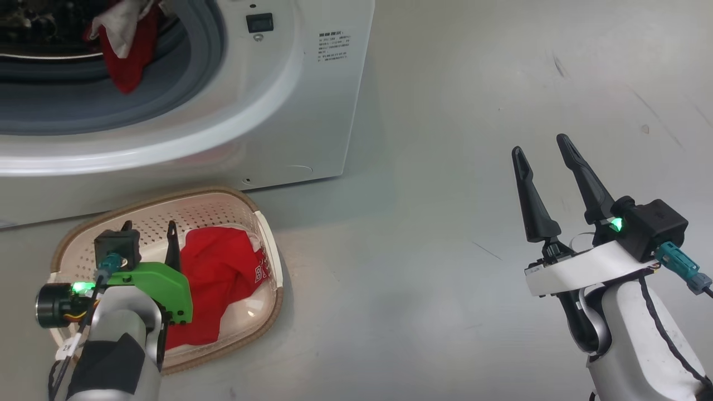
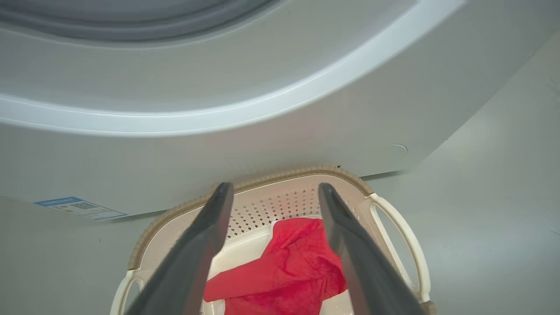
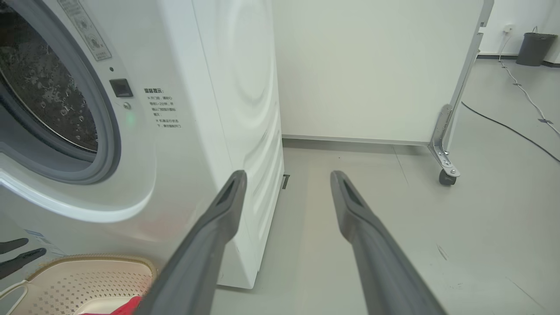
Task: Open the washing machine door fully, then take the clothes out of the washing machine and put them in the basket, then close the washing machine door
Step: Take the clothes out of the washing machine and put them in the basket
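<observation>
Basket (image 1: 167, 196) of cream perforated plastic holds red jersey garment (image 1: 223, 267) | my left claw (image 2: 275, 189) spread empty above it | right claw (image 1: 540, 145) likewise, well apart

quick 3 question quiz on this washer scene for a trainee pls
1. True or false: a red garment lies inside the basket.
2. Where is the other red-and-white garment?
A. on the floor
B. hanging at the drum mouth of the washing machine
C. draped over the basket's rim
3. Fill in: the left gripper hovers over the basket with its jaws ____.

Key: 1 true; 2 B; 3 open
</observation>
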